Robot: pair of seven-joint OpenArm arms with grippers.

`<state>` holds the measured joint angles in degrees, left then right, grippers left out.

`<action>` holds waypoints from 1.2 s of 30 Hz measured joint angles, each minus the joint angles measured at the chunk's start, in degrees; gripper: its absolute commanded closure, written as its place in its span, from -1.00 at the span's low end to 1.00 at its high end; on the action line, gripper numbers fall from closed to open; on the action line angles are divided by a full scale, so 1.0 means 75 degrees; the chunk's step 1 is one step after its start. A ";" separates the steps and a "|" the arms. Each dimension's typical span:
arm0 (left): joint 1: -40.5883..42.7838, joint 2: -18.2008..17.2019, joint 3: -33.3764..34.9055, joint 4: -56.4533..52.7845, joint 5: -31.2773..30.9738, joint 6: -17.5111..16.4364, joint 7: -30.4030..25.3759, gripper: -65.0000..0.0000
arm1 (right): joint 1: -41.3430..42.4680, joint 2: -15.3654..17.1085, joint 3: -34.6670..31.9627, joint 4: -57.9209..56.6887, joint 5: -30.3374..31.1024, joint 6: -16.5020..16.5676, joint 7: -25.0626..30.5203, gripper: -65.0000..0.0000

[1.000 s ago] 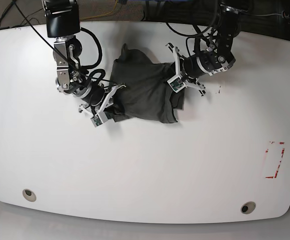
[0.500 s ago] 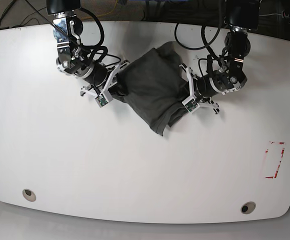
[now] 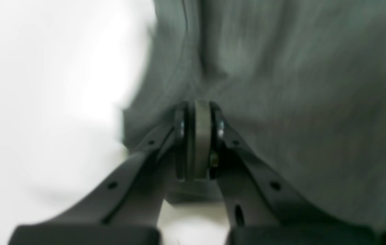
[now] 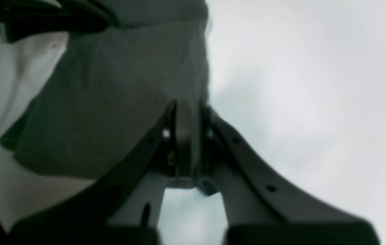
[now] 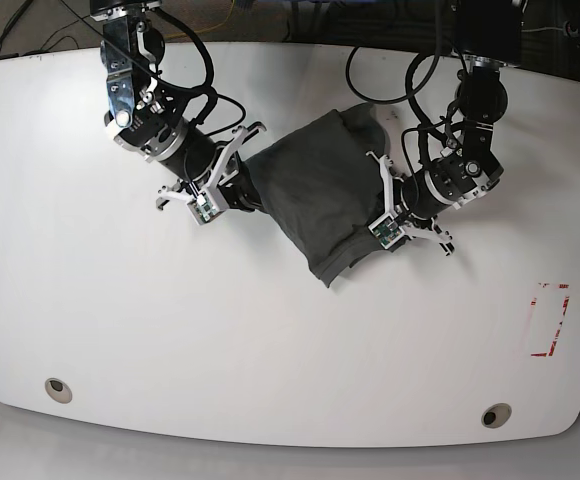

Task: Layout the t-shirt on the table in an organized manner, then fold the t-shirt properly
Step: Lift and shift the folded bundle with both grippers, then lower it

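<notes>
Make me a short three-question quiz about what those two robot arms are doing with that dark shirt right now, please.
1. True or false: both grippers are clamped on the t-shirt.
2. Where does the red tape mark lie, as the base view shows it? A) under the shirt B) near the table's right edge C) beside the left grommet
3. Is the shirt spread flat or bunched between the left gripper and the right gripper?

Key: 1 true; 2 B; 3 bunched, stretched between them with a loose end hanging toward the camera.
</notes>
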<state>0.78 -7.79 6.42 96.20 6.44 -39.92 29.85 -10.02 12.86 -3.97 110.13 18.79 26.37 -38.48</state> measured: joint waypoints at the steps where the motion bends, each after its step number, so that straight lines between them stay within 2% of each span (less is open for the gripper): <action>1: 0.0047 0.0067 0.0000 0.0163 0.0000 0.0012 -0.0017 0.94 | 0.0119 -0.0003 -0.0003 0.0012 0.0000 -0.0009 -0.0087 0.91; 6: 0.0507 0.0187 0.0067 0.0682 -0.0079 -0.0076 -0.0128 0.94 | 0.0612 -0.0029 -0.0009 -0.0105 -0.0044 -0.0058 -0.0134 0.91; 13: 0.1294 0.0251 -0.0003 0.0895 0.0038 0.0006 -0.0006 0.94 | 0.1466 -0.0405 -0.0029 -0.1029 -0.0044 -0.0047 -0.0149 0.90; 15: 0.1521 0.0254 0.0012 0.0918 0.0015 0.0000 -0.0050 0.94 | 0.1687 -0.0490 -0.0055 -0.1346 -0.0012 0.0073 -0.0157 0.90; 25: 0.2503 0.0437 -0.0006 0.1131 0.0003 0.0000 -0.0099 0.94 | 0.2457 -0.0877 -0.0026 -0.2987 -0.0111 -0.0085 -0.0166 0.90; 29: 0.2748 0.0527 -0.0006 0.1139 0.0000 0.0000 -0.0102 0.94 | 0.2477 -0.1014 -0.0038 -0.3383 -0.0052 -0.0029 0.0198 0.90; 36: 0.2812 0.0536 0.0000 0.1137 0.0000 -0.0003 -0.0102 0.94 | 0.2288 -0.0644 -0.1113 -0.4223 -0.0061 -0.0061 0.1224 0.91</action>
<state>21.87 -3.77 6.42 104.73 6.44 -39.94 29.08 7.14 8.03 -12.32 78.46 18.33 25.91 -29.30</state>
